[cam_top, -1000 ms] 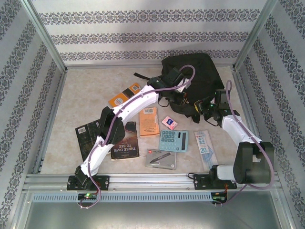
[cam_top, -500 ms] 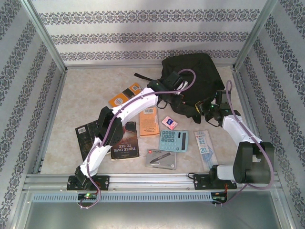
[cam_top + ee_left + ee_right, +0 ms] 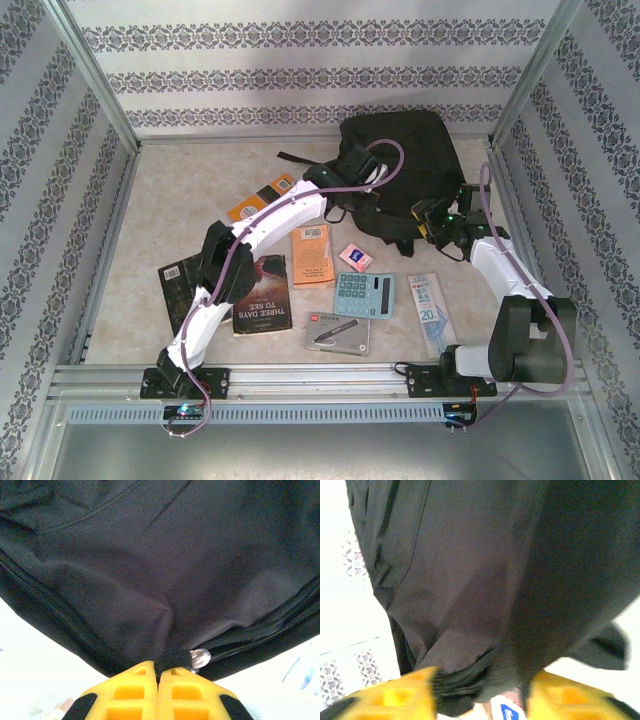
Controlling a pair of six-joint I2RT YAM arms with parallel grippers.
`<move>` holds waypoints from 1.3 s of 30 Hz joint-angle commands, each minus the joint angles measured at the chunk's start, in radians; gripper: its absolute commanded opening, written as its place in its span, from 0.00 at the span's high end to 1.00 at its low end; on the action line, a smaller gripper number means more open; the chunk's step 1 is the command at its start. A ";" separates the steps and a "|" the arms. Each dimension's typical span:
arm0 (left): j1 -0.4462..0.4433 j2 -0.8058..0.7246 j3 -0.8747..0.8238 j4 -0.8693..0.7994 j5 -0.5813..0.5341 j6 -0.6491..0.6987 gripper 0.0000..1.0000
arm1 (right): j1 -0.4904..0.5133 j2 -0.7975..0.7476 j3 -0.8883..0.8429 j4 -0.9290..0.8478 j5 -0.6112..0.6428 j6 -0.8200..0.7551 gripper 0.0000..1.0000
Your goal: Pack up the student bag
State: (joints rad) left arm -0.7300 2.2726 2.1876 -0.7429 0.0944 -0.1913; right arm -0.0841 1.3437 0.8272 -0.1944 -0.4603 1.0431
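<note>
The student bag (image 3: 410,150), a large black fabric backpack, lies at the far right of the table. My left gripper (image 3: 365,190) is at its near left edge. In the left wrist view that gripper (image 3: 159,672) is shut, pinching a fold of the bag (image 3: 150,555) beside a silver zipper pull (image 3: 200,656). My right gripper (image 3: 428,213) is at the bag's near right edge. Its yellow fingers (image 3: 400,690) stand apart, so the gripper (image 3: 480,695) is open, with loose black bag cloth (image 3: 495,580) hanging between them.
On the table in front of the bag lie an orange book (image 3: 313,255), a dark book (image 3: 262,295), a black book (image 3: 180,285), a teal calculator (image 3: 364,294), a pink card (image 3: 355,258), a grey pen box (image 3: 338,332) and a ruler pack (image 3: 430,310). Patterned walls enclose the table.
The right gripper's fingers have opened from shut, and it has barely moved. The left gripper, still shut on the bag, moved slightly left and back.
</note>
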 commanded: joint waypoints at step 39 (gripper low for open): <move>-0.064 0.002 0.130 0.036 -0.057 0.099 1.00 | 0.125 0.046 0.027 -0.043 0.097 0.261 1.00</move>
State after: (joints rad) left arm -0.8143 2.2616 2.2292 -0.7383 0.0742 -0.0826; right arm 0.0422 1.4063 0.8558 -0.1833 -0.4137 1.3632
